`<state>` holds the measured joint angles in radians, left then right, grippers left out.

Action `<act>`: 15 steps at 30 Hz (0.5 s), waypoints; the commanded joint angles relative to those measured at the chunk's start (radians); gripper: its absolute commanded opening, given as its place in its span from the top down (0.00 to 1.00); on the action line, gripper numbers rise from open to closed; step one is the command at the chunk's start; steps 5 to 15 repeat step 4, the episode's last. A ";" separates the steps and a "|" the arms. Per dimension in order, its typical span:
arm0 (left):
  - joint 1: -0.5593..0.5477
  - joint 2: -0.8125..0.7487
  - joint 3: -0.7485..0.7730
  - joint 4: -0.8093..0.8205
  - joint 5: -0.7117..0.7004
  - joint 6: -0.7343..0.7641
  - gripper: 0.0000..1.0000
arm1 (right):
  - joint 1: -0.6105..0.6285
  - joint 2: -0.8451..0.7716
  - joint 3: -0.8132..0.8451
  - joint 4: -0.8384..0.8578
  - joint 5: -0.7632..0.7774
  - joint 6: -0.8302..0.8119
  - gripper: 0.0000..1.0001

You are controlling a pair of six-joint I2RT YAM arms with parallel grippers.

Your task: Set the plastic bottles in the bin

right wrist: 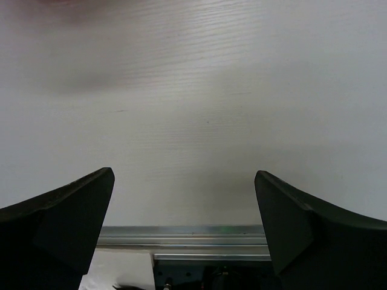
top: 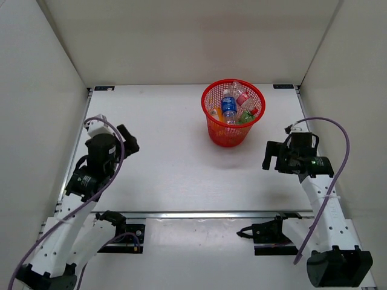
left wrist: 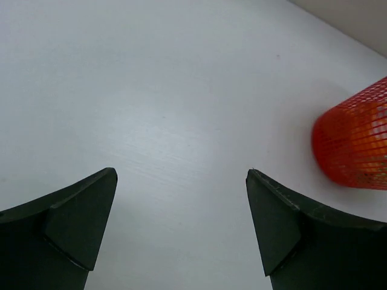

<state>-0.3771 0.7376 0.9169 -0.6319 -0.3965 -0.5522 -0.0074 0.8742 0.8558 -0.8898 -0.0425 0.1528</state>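
Note:
The red mesh bin (top: 225,134) stands upright at the back middle of the table. Several plastic bottles lie inside it: one with a blue label (top: 229,107), one with a red label (top: 242,98), an orange one (top: 216,113), a green one (top: 247,116). The bin's lower wall also shows in the left wrist view (left wrist: 354,142). My left gripper (top: 131,139) is open and empty at the left of the table, over bare surface (left wrist: 181,172). My right gripper (top: 271,156) is open and empty to the right of the bin, over bare table (right wrist: 184,175).
White walls enclose the table on three sides. A metal rail (top: 205,214) runs along the table's near edge and shows in the right wrist view (right wrist: 181,238). Both arm bases (top: 263,232) sit below it.

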 commanded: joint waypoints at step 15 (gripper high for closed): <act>0.006 -0.087 -0.032 -0.190 -0.071 -0.032 0.01 | 0.086 -0.014 -0.009 0.015 0.013 0.011 0.00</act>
